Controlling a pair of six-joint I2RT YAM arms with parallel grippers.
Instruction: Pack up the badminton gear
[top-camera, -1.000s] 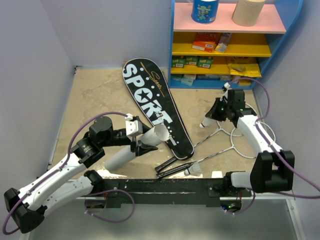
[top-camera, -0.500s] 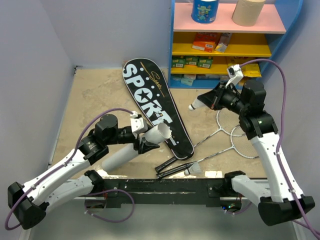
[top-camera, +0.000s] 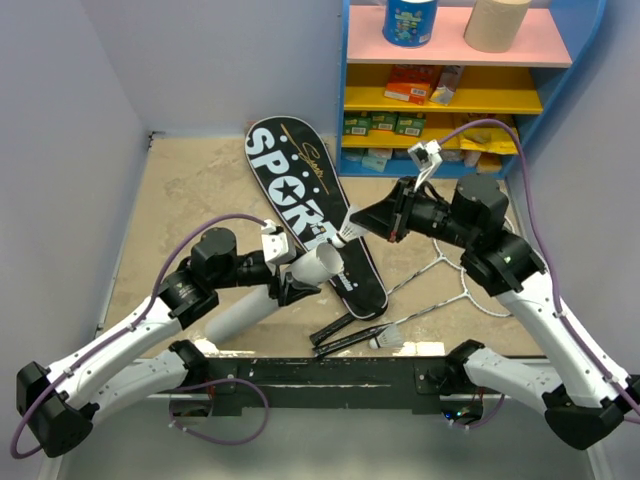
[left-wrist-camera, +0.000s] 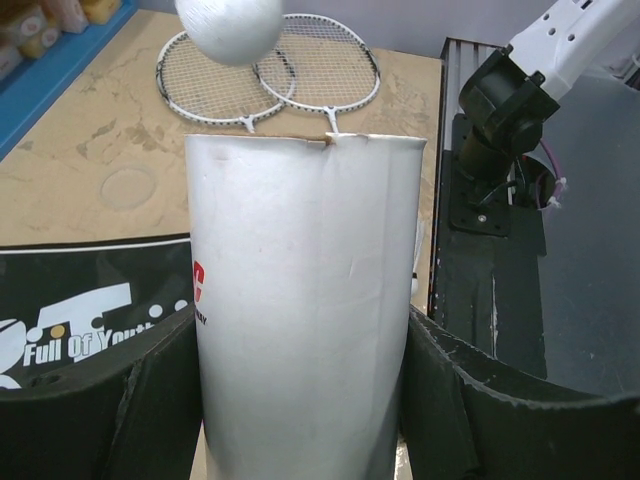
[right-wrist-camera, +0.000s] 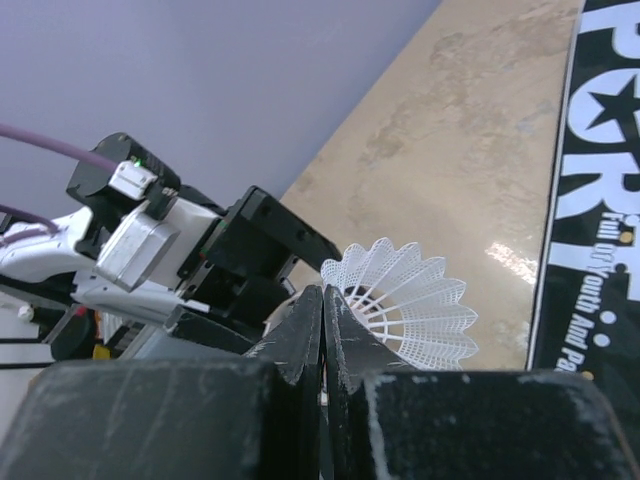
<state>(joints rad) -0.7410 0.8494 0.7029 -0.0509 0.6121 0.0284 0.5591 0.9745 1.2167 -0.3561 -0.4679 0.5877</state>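
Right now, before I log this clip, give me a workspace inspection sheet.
Surface: tan tabletop, mottled.
Job's things: white tube tilted, mouth raised; one shuttlecock held near that mouth, not yet in; another shuttlecock lies by the handles of the two rackets; SPORT bag lies flat.
Clutter: nothing seen.
Claws: left claw shut on the tube; right claw shut on the shuttlecock.
Cables: purple cables loop off both arms.
Surroundings: blue shelf with boxes behind; plain walls.
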